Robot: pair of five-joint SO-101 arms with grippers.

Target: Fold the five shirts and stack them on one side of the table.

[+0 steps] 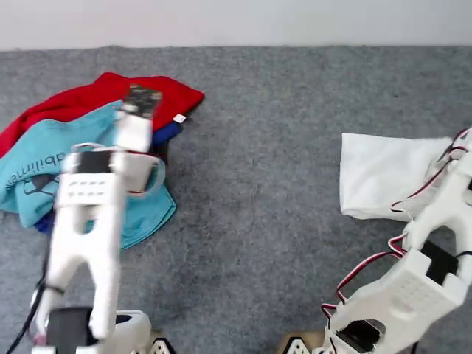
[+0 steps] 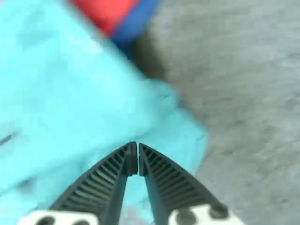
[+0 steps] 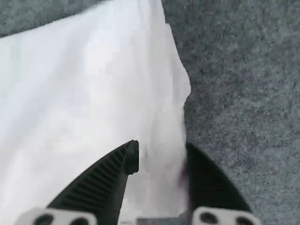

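High camera looks down over table (image 1: 265, 184); wrist cameras close above it.

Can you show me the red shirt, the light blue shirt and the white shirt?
red shirt (image 1: 81, 96): high view, on its far part, above the blue one.
light blue shirt (image 1: 33, 151): high view, on its flat part beside the arm.
white shirt (image 1: 376, 173): high view, on its middle.

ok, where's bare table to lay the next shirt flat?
Widest bare patch: the middle of the table, between the teal shirt and the folded white shirt, from back wall to front edge. Also a strip behind the white shirt. Crowded: left side, where the red shirt and teal shirt pile up under the left arm; right front, under the right arm.
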